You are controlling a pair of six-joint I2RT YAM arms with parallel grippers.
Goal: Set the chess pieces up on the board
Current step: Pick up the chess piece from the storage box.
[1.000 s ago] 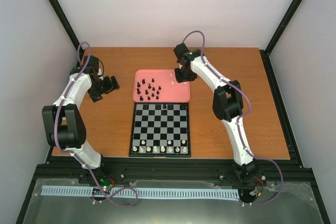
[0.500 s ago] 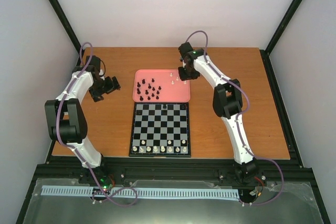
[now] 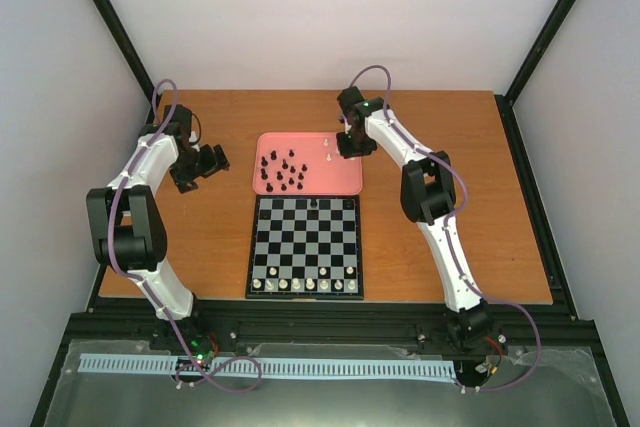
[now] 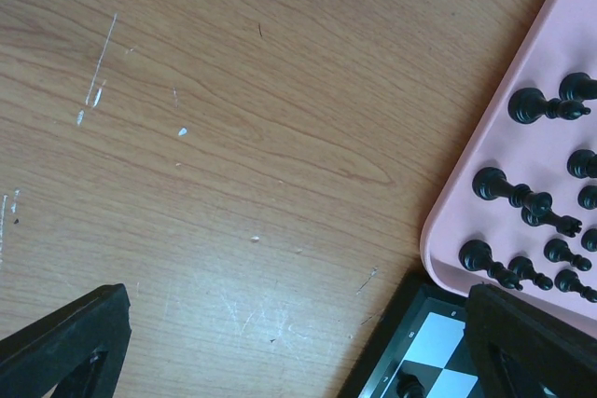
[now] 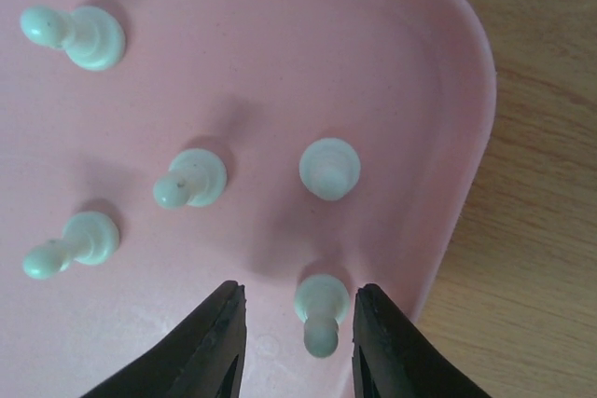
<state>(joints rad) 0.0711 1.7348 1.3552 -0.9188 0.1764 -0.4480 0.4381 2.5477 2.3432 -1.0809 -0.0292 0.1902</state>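
The board [image 3: 305, 242] lies centrally on the worktop [image 3: 460, 197]. A row of white chess pieces [image 3: 305, 285] stands on its near rank and one black piece [image 3: 314, 204] on its far rank. A pink tray [image 3: 340, 180] sits just beyond, holding clustered black pieces [image 3: 283, 170] at left and white pieces [image 3: 329, 153] at right. The right end effector [image 3: 349, 147] is over the tray's far right corner. The left end effector [image 3: 213, 161] is left of the tray.

One white pawn [image 5: 320, 309] stands between the right claw's [image 5: 298, 303] fingers, with a slim gap on each side. Another pawn [image 5: 329, 168] blocks just ahead. The pink tray's rim [image 5: 471, 128] rises close beside the claw, and bare tray floor lies on the other side.
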